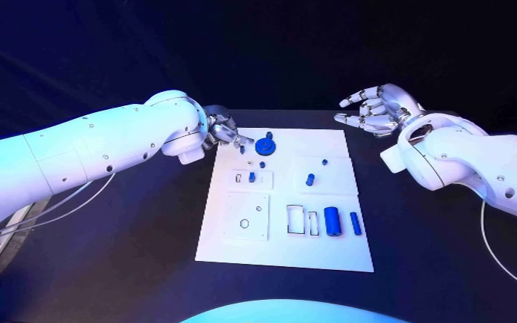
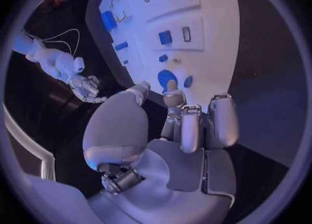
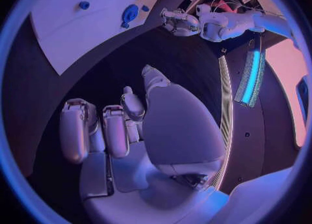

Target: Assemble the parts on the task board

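While the left hand [image 1: 224,130] hovers empty, fingers apart, over the task board's [image 1: 323,248] blue disc [image 1: 265,146], a hasty reach could knock it askew; the right hand [image 1: 373,111] idles open.

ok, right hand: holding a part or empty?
Empty. The right hand hovers off the task board over the black table, fingers loosely curled; the right wrist view shows nothing between the fingers and the palm.

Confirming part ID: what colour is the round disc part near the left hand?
Blue. The disc shows best in the head view, close to the left hand.
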